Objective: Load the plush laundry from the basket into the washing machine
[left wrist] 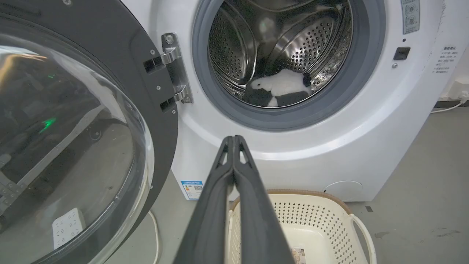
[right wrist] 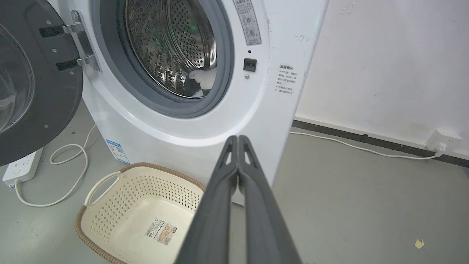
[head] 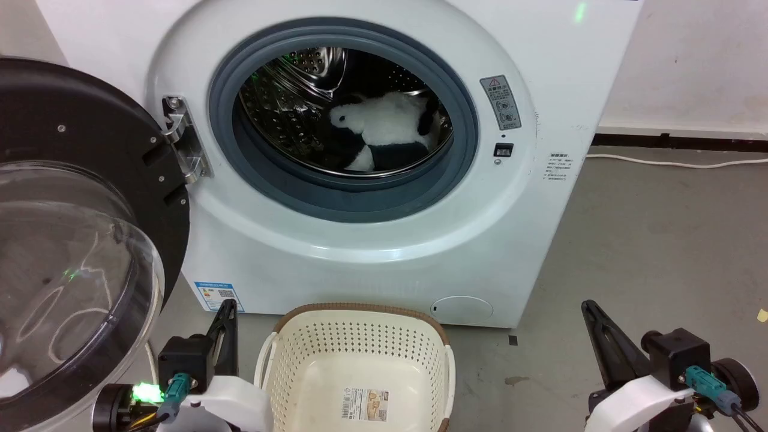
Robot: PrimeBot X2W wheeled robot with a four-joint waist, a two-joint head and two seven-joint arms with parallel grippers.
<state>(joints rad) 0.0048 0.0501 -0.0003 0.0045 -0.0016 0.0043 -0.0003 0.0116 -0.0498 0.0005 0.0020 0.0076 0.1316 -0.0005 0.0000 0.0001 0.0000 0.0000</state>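
The plush laundry [head: 390, 126], fluffy white with black patches, lies inside the steel drum of the washing machine [head: 372, 252], whose round glass door [head: 72, 240] hangs wide open to the left. Through the door ring the left wrist view also shows the plush laundry [left wrist: 280, 88]. The cream basket [head: 357, 351] sits on the floor in front of the machine with just a paper label on its bottom. My left gripper [head: 229, 306] is shut beside the basket's left rim, holding nothing. My right gripper [head: 588, 306] is shut over the floor to the right, also holding nothing.
A white power strip [right wrist: 22, 168] and a looped white cable [right wrist: 69, 172] lie on the floor under the open door. Another cable [right wrist: 366, 148] runs along the wall to a socket at the right. Grey floor [head: 660, 252] stretches to the right of the machine.
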